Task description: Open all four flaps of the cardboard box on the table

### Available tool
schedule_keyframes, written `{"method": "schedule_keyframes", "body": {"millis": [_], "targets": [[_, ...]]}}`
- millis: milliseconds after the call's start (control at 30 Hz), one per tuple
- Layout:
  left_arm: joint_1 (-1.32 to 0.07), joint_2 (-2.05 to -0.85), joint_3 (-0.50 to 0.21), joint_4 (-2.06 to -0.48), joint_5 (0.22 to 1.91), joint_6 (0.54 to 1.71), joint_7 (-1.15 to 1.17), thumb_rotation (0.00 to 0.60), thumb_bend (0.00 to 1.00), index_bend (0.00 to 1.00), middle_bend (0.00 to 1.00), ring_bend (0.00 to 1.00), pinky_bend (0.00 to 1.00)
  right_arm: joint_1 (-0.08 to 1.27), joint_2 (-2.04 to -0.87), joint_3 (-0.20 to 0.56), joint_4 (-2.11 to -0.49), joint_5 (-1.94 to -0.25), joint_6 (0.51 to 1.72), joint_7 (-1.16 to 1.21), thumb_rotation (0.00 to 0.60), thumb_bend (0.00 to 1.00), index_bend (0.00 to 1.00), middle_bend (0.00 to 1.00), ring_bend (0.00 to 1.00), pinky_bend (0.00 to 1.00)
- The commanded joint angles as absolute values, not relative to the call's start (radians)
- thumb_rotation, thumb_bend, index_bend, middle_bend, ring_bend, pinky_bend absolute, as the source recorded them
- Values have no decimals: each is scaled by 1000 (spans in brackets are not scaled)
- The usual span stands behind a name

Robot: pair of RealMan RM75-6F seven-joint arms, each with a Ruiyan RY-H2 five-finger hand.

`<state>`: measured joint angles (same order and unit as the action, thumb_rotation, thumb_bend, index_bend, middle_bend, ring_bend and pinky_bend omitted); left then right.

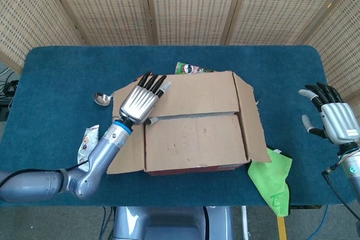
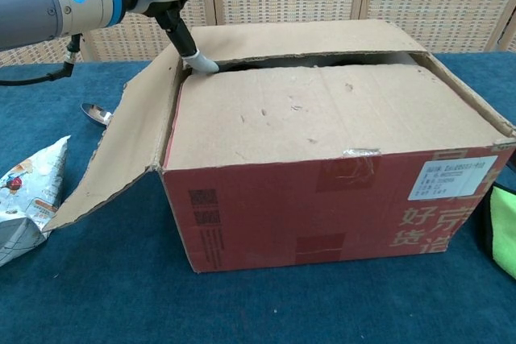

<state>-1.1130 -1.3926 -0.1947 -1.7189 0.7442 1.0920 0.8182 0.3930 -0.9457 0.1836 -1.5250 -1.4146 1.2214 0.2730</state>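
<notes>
Box (image 1: 197,122) sitting mid-table, side flaps out; left hand (image 1: 140,102) hooking a fingertip under far flap (image 2: 298,39) at the seam, apparently to lift it. Right hand (image 1: 334,119) hovering spread, holding nothing.

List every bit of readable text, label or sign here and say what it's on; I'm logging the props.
"好", with further large characters cut off by the edge: printed on the red front of the cardboard box.
White sticker on the box front: print too small to read.
Square code mark on the box front: not readable.
Snack packet and green tube: graphics only, lettering too blurred.
</notes>
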Motion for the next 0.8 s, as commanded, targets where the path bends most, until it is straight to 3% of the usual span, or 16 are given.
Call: {"method": "schedule_keyframes", "body": {"millis": [33, 800], "targets": [[-1106, -1388, -202, -1721, 754, 1101, 802, 488, 215, 0, 0, 0, 0, 392, -945, 185, -1524, -1414, 1223, 274, 600, 503, 184, 137, 0, 63], [-1079, -1274, -300, -1686, 820, 1138, 706, 487, 215, 0, 0, 0, 0, 391, -937, 185, -1532, -1418, 1220, 273, 600, 504, 184, 136, 0, 63]]}}
